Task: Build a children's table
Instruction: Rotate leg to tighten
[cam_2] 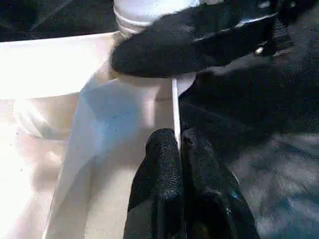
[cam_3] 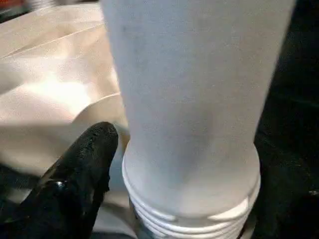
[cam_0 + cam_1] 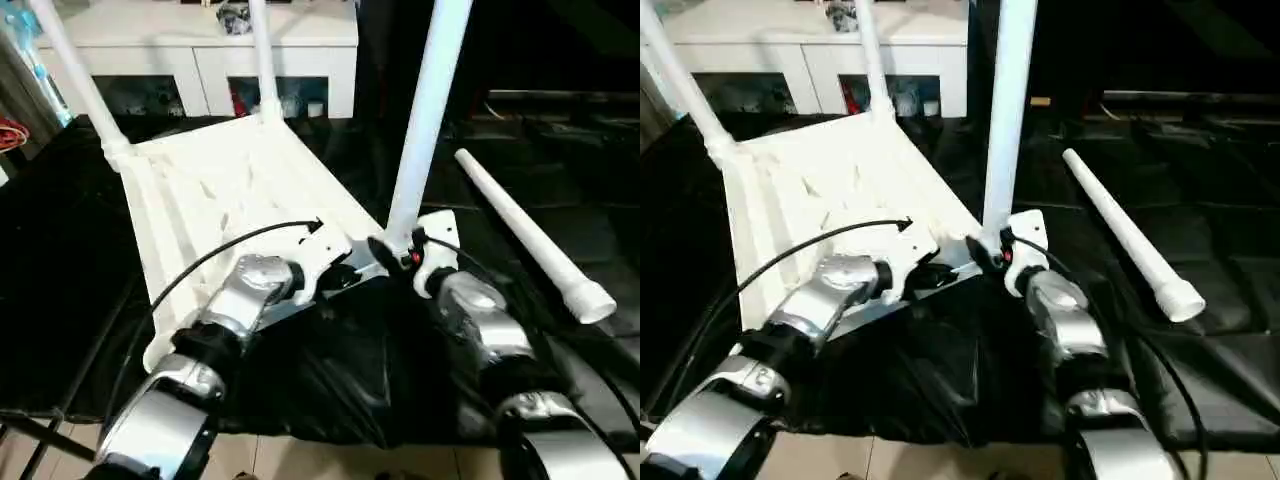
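The white table top (image 3: 200, 190) lies upside down on the black mat, ribbed underside up. Two legs stand in its far corner sockets, one on the left (image 3: 75, 75) and one on the right (image 3: 263, 60). A third leg (image 3: 425, 120) stands upright at the near right corner. My right gripper (image 3: 395, 250) is shut around its threaded base (image 2: 194, 209), with one black finger (image 2: 84, 159) beside the tube. My left gripper (image 1: 178, 149) is shut on the thin rim of the table top just beside that corner. The fourth leg (image 3: 525, 235) lies loose on the mat to the right.
A white cabinet (image 3: 200, 50) with open compartments stands behind the table top. Black mat (image 3: 560, 160) covers the work area, its crumpled near edge hanging over a tiled floor. Red cables (image 3: 10, 135) lie at the far left.
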Tool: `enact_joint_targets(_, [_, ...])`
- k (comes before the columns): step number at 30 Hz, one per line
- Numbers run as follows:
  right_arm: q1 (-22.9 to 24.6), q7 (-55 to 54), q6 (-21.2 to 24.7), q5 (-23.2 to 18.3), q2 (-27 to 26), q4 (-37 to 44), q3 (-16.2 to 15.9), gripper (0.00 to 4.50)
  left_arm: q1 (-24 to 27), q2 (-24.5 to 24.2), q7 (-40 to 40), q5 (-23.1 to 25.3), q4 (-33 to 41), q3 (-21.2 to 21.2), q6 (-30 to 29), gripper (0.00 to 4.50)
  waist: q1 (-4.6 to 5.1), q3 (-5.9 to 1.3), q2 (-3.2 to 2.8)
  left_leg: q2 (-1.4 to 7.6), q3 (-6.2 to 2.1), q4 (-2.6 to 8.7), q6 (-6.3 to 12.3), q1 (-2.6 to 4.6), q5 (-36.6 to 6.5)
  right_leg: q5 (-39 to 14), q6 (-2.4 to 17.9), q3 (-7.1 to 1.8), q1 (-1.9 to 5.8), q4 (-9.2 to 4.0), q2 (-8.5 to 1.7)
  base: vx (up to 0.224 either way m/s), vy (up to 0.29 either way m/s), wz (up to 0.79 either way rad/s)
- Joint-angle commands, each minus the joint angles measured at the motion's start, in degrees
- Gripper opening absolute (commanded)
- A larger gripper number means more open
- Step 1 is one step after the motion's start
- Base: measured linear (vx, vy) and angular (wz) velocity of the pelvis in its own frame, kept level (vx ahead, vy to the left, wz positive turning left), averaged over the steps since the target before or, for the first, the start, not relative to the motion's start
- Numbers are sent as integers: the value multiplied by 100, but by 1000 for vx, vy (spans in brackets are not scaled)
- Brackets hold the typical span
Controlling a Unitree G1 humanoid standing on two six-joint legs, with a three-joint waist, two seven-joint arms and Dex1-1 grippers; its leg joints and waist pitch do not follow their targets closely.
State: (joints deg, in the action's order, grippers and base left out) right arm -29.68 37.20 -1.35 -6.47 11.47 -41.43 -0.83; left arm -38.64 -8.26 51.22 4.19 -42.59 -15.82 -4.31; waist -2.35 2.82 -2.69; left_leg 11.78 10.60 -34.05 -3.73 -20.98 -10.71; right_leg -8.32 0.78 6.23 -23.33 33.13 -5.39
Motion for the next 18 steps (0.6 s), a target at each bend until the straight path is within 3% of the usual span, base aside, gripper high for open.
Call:
enact_joint_targets(1, [112, 770, 76, -44, 135, 346, -348, 385, 88, 3, 510, -271, 204, -79, 404, 0, -47, -411, 115, 121, -34, 360, 618, 14, -1114, -1759, 1159, -263, 328, -395, -316, 0, 0, 0])
enact_joint_targets(5, [296, 1453, 213, -114, 464, 628, -468, 385, 151, -155, 905, -350, 321, -86, 485, 0, -128, -413, 125, 150, -25, 359, 666, 17, -1020, -1712, 1189, -263, 325, -365, -315, 0, 0, 0])
enact_joint_targets(6, [427, 1873, 289, -163, 655, 836, -589, 385, 212, -285, 1238, -442, 452, -103, 483, 0, -137, -408, 156, 154, -22, 364, 657, 20, -1019, -1714, 1185, -264, 327, -370, -312, 0, 0, 0])
enact_joint_targets(11, [651, 2663, 488, -297, 991, 1264, -825, 385, 314, -574, 1781, -496, 622, -160, 481, 0, -190, -395, 143, 166, -15, 377, 589, 42, -1146, -1857, 1172, -281, 295, -370, -320, 0, 0, 0])
enact_joint_targets(12, [651, 2663, 488, -297, 991, 1264, -825, 358, 314, -574, 1781, -496, 622, -160, 481, 0, -198, -389, 149, 160, -14, 379, 583, 42, -1161, -1895, 1150, -281, 303, -379, -313, 0, 0, 0])
enact_joint_targets(18, [798, 3111, 760, -366, 1161, 1628, -982, 308, 362, -771, 2168, -507, 699, -199, 405, 0, -275, -389, 136, 178, -4, 391, 504, 61, -1151, -1969, 1091, -310, 276, -377, -323, 0, 0, 0])
